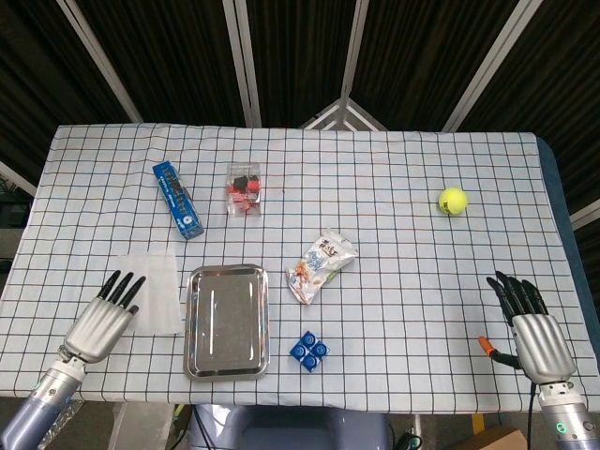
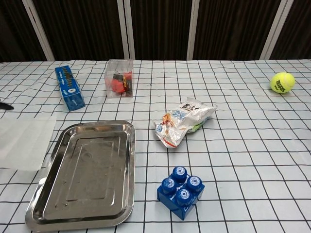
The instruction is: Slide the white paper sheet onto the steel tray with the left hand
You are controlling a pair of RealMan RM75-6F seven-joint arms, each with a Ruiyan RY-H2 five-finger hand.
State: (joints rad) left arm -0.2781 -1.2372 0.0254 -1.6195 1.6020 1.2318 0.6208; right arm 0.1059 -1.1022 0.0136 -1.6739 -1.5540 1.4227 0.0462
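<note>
left hand [image 1: 101, 317] closed on the paper, holding it, fingertips at the paper's [image 1: 153, 292] near-left edge; tray [image 1: 226, 322] just right of paper, so carry rightward.

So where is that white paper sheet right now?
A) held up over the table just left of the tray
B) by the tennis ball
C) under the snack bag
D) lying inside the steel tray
A: the white paper sheet is held up off the tablecloth beside the steel tray, with the left hand at its near corner.
</note>
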